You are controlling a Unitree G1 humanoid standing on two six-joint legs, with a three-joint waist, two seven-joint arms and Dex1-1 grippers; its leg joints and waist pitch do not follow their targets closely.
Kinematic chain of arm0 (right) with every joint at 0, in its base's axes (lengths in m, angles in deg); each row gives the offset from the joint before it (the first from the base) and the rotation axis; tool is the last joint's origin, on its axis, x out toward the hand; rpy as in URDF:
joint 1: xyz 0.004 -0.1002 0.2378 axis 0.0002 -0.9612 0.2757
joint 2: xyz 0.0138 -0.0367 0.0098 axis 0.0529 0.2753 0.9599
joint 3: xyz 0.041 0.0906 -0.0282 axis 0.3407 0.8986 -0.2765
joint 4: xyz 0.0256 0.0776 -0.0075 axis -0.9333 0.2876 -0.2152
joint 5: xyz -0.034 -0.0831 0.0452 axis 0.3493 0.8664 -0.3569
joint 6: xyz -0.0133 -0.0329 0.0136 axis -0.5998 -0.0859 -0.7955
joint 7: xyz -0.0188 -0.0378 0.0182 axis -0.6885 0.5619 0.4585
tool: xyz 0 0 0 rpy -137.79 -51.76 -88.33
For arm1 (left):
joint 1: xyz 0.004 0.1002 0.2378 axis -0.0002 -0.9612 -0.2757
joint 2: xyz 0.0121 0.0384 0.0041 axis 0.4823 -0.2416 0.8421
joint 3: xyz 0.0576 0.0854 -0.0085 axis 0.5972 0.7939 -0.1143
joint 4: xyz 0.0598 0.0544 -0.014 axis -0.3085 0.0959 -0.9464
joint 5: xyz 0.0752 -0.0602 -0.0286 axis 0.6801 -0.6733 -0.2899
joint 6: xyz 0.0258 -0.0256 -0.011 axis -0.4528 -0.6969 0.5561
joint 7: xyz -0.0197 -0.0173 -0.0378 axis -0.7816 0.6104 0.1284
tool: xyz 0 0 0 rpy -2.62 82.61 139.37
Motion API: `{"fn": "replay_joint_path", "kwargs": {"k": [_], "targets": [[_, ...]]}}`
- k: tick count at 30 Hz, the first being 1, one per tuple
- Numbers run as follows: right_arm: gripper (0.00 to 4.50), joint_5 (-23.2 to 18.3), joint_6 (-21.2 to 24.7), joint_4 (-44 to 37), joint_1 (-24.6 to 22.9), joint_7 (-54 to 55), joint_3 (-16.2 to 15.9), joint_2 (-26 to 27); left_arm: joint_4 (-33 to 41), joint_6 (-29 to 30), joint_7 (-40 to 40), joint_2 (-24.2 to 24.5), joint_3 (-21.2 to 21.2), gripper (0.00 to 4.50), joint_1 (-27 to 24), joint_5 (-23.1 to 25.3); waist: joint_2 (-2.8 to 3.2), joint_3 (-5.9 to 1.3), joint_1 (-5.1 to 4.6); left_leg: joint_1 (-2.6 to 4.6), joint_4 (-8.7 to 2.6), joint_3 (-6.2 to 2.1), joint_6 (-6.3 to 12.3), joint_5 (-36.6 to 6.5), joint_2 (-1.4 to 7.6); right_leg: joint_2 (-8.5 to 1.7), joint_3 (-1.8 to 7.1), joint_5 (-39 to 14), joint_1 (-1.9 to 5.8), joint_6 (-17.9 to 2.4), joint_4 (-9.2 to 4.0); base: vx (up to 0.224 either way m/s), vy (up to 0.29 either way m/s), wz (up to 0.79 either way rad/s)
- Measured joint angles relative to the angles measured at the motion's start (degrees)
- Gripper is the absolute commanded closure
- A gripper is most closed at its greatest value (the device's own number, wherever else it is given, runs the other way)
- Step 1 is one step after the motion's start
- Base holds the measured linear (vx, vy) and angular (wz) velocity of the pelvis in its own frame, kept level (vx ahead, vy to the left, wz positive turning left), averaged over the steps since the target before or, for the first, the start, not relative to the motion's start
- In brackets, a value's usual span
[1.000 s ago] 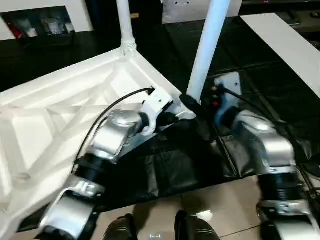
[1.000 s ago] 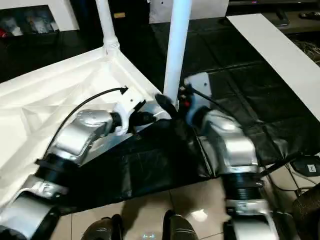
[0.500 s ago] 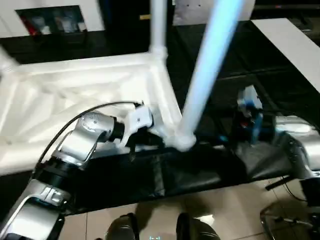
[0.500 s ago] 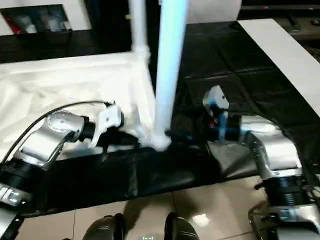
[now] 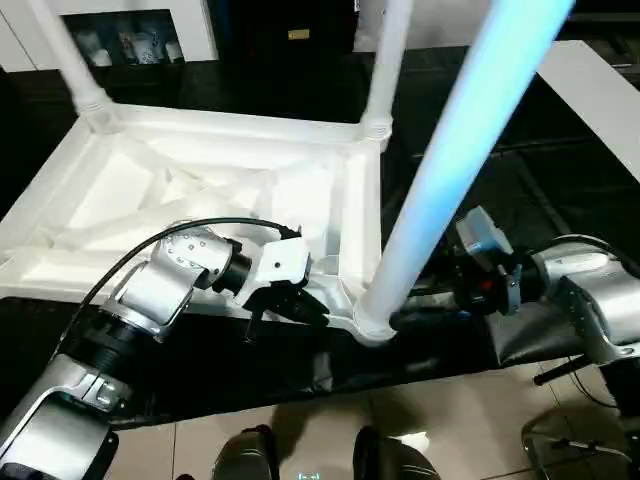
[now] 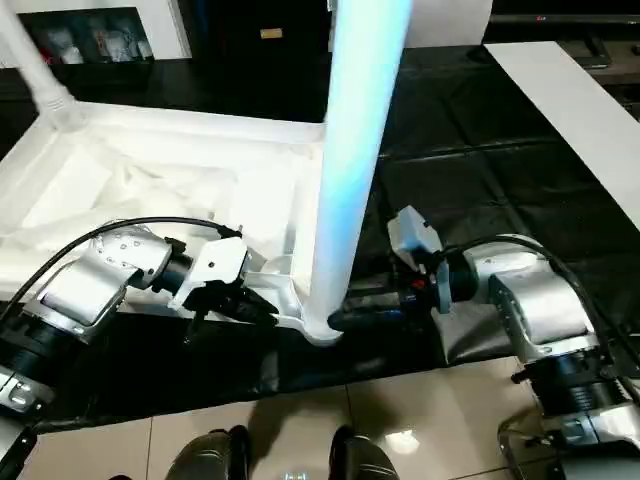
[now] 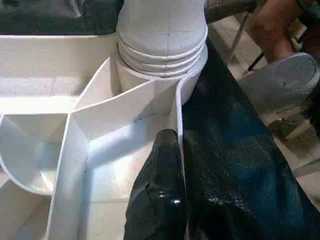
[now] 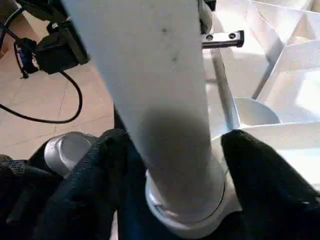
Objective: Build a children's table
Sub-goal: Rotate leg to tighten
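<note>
- Since the earlier frames, both arms have swung outward and now lie nearly level, one on each side of the near corner of the table top (image 5: 200, 190); the camera has also shifted.
- Left arm reaches in from the left, forearm low over the black cover (image 5: 250, 360), wrist turned toward the corner.
- Left gripper (image 5: 305, 308): fingers clenched together, with the thin rim of the table top between them. In the wrist view, one finger (image 7: 162, 200) rests against the rim of the table top beside the corner socket.
- Right arm comes in level from the right, pointing at the base of the near leg (image 5: 440, 170).
- Right gripper (image 8: 175, 165): fingers spread, one on each side of the leg just above the socket. I cannot tell whether they press on it.
- Table top is white and lies upside down on the black cover, ribs showing.
- Three legs stand in corner sockets: the near one, a far-right leg (image 5: 385, 60) and a far-left leg (image 5: 65, 50).
</note>
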Motion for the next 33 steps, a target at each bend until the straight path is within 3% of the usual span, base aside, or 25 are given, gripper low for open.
{"fn": "replay_joint_path", "kwargs": {"k": [5, 10, 16, 18, 23, 25, 28, 31, 33], "targets": [[2.0, 0.5, -0.3, 0.3, 0.4, -0.6, -1.1, 0.4, -0.1, -0.4, -0.6, -0.1, 0.1, 4.5, 0.1, 0.0, 0.0, 0.0, 0.04, -0.02, 0.0, 0.0, 0.0, 0.0, 0.0, 0.0, 0.0, 0.0, 0.0, 0.0, -0.01, 0.0, 0.0, 0.0], [2.31, -0.2, 1.1, 0.4, 0.3, -0.7, -1.0, 0.3, -0.3, -0.4, -0.8, -0.1, 0.1, 4.5, 0.2, 0.0, 0.0, 0.0, 0.07, -0.01, 0.0, 0.0, 0.0, 0.0, 0.0, 0.01, -0.01, 0.0, 0.0, 0.0, 0.0, 0.0, 0.0, 0.0], [2.5, -1.5, 6.6, -2.1, -1.3, 5.2, 1.2, 1.5, 0.8, 7.0, 2.1, -1.1, -1.2, 4.5, 0.3, -0.5, 0.03, -0.01, -0.14, 0.09, 0.07, 0.0, -0.02, 0.0, 0.0, 0.0, 0.01, 0.0, 0.06, 0.0, 0.05, 0.0, 0.0, 0.0], [2.51, -0.5, 8.7, -3.1, -1.7, 11.0, 2.9, 3.9, 1.3, 11.7, 6.1, -2.3, -2.8, 4.5, 0.2, 0.0, 0.02, -0.02, -0.3, 0.21, 0.1, 0.0, -0.14, 0.0, 0.03, 0.03, 0.01, 0.0, 0.15, 0.1, 0.07, 0.0, 0.0, 0.0], [2.53, 3.0, 13.1, -3.4, -1.2, 31.0, 8.5, 12.6, 1.3, 21.9, 20.8, -9.2, -7.5, 4.5, 0.5, 1.8, 0.01, -0.06, -3.34, 0.18, 0.44, 0.04, -0.33, -0.1, 0.07, 0.06, 0.05, 0.0, 0.17, 0.1, 0.0, 0.0, 0.0, 0.0], [2.54, 3.8, 14.4, -3.5, -0.8, 37.2, 10.0, 15.2, 1.2, 24.6, 25.2, -12.1, -8.3, 4.5, 0.8, 1.8, -0.02, -0.09, -3.88, 0.21, 0.42, 0.08, -0.32, -0.1, 0.08, 0.06, 0.06, 0.1, 0.16, 0.1, 0.01, 0.0, 0.0, 0.0], [2.55, 6.5, 16.5, -3.5, 0.9, 49.6, 12.7, 22.4, -0.1, 28.1, 33.6, -17.4, -10.9, 4.5, 1.7, 2.6, -0.03, -0.12, -3.93, 0.22, 0.4, 0.02, -0.29, -0.1, 0.17, 0.14, -0.03, 0.2, 0.11, 0.1, 0.12, 0.0, 0.0, 0.0], [2.55, 8.9, 16.6, -3.1, 2.3, 59.6, 14.0, 27.1, -2.3, 29.2, 40.8, -21.6, -12.1, 4.5, 3.6, 3.8, -0.01, -0.14, -3.34, 0.21, 0.35, -0.03, -0.32, -0.1, 0.18, 0.15, -0.09, 0.2, 0.13, 0.1, 0.07, 0.0, 0.0, 0.0], [1.86, 10.3, 14.4, -2.4, 2.5, 63.9, 14.4, 29.3, -4.0, 29.2, 44.4, -23.9, -12.5, 4.5, 4.8, 4.4, -0.01, -0.14, -3.14, 0.11, 0.35, -0.02, -0.32, -0.1, 0.15, 0.12, -0.08, 0.2, 0.12, 0.1, -0.03, 0.0, 0.0, 0.0]]}}
